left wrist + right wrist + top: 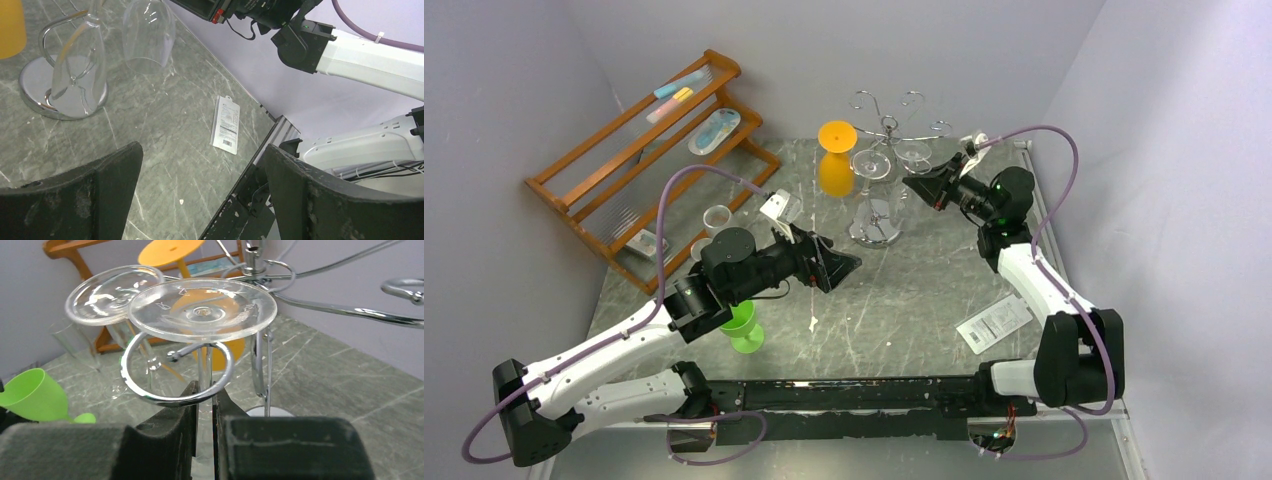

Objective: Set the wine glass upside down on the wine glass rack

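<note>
Bright, even, diffuse light from above in all views. Only soft, faint shadows under arms on table (924, 290). Top view sharp, slightly washed out on pale walls. Strong white highlights on clear foot of wine glass (202, 310) and on chrome loops of wine glass rack (175, 390); mirror-like glint on rack base in left wrist view. Right fingers (165, 440) close to lens, dark, out of focus. Left fingers (320, 200) dark but fairly crisp, scuffs visible. Wooden shelf (60, 246) blurred in background. Mild wide-angle bending toward wrist-view edges.
</note>
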Tool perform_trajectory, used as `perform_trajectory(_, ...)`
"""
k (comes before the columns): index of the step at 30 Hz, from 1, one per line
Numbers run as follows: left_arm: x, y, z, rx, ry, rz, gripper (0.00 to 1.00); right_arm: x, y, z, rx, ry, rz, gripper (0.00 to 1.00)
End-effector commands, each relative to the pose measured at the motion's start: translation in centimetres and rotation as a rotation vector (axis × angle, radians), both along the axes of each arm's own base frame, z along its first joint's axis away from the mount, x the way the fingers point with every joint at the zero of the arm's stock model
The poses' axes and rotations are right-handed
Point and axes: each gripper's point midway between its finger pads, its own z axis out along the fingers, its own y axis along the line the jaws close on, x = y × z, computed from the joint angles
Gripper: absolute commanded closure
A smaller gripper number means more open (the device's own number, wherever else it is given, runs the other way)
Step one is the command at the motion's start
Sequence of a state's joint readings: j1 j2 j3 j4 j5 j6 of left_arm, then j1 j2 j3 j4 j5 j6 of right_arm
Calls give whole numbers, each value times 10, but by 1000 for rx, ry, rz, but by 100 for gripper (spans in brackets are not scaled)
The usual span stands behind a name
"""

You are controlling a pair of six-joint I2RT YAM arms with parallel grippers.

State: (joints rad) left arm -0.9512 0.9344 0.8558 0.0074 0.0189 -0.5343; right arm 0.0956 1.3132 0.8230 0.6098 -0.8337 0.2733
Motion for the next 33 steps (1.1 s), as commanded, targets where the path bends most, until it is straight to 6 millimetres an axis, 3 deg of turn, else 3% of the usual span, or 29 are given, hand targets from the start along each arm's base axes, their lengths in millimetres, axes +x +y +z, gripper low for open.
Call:
perform_trajectory(1,2,1,11,-7,-24,13,6,-6,6,28,7,-101,75,100)
perform_trajectory(15,0,4,2,15,-6,13,6,-29,11,32,8,-156,148,100)
perform_trajectory(24,3,9,1,13,-9,46,6,-36,1,40,41,-193,51,100)
perform_trajectory(33,3,9,1,18,-4,43,6,-20,-20,38,61,-163,-140,100)
